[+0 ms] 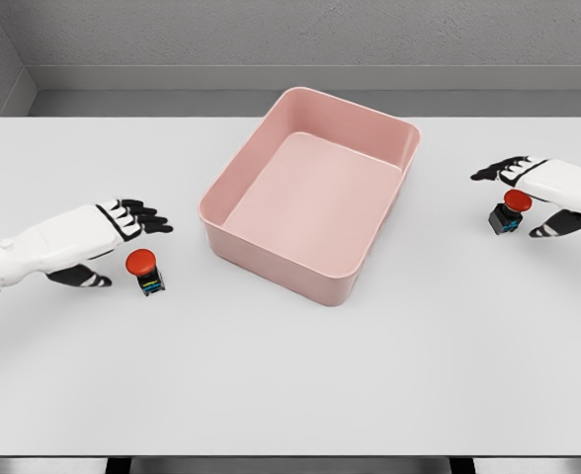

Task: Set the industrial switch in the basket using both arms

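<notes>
Two industrial switches with red mushroom buttons stand on the white table. The left switch sits just right of my left hand, whose fingers are spread and apart from it, thumb low beside it. The right switch stands under my right hand, whose fingers are spread over and around it without closing. Between them, at the table's middle back, is the pink basket, a rectangular tub turned at an angle, with nothing inside.
The white table runs to a front edge near the bottom of the view. A grey wall stands behind the table.
</notes>
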Controlling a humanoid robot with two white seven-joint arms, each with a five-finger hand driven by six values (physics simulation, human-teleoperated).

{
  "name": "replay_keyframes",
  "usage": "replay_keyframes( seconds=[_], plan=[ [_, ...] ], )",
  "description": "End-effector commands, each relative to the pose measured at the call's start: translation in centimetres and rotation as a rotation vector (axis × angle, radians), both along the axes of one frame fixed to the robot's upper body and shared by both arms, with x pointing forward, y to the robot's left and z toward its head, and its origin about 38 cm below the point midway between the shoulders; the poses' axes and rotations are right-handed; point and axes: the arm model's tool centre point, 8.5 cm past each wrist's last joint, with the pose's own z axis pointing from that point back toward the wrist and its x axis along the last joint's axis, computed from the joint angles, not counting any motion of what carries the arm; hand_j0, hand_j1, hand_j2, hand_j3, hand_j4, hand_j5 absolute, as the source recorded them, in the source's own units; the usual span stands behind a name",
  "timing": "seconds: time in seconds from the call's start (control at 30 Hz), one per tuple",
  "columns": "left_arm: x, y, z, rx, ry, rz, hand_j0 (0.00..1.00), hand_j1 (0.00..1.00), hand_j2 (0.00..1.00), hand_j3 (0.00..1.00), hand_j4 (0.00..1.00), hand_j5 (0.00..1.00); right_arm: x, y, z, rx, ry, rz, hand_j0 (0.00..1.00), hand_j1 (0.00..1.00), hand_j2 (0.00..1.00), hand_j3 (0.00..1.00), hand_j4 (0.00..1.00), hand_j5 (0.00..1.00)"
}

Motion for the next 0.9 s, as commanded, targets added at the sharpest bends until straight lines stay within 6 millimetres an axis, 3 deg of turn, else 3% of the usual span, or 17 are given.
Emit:
replay_keyframes(
  seconds=[0.0, 0.27, 0.7, 0.87],
  plan=[
    [-0.2, -0.5, 0.5, -0.010, -0.010, -0.016, 1.00, 1.00, 1.00, 1.00, 1.00, 1.00, 0.4, 0.3, -0.9, 0.006, 0.024, -0.009, 1.00, 1.00, 1.00, 1.00, 1.00, 1.00],
    [-0.4, -1.0, 0.4, -0.016, -0.009, -0.030, 1.00, 1.00, 1.00, 1.00, 1.00, 1.00, 0.9, -2.0, -2.2, -0.004, 0.056, -0.094, 1.00, 1.00, 1.00, 1.00, 1.00, 1.00],
    [-0.9, -1.8, -0.8, -0.013, 0.022, -0.049, 0.92, 0.92, 0.92, 0.92, 0.92, 0.92, 2.3, -0.9, -1.7, 0.005, 0.051, -0.088, 1.00, 1.00, 1.00, 1.00, 1.00, 1.00],
    [-0.9, -1.9, -0.8, -0.014, 0.021, -0.052, 0.87, 0.87, 0.87, 0.87, 0.87, 0.87, 2.3, -0.5, -1.7, 0.006, 0.050, -0.076, 0.95, 0.95, 0.95, 0.95, 0.95, 0.95]
  ],
)
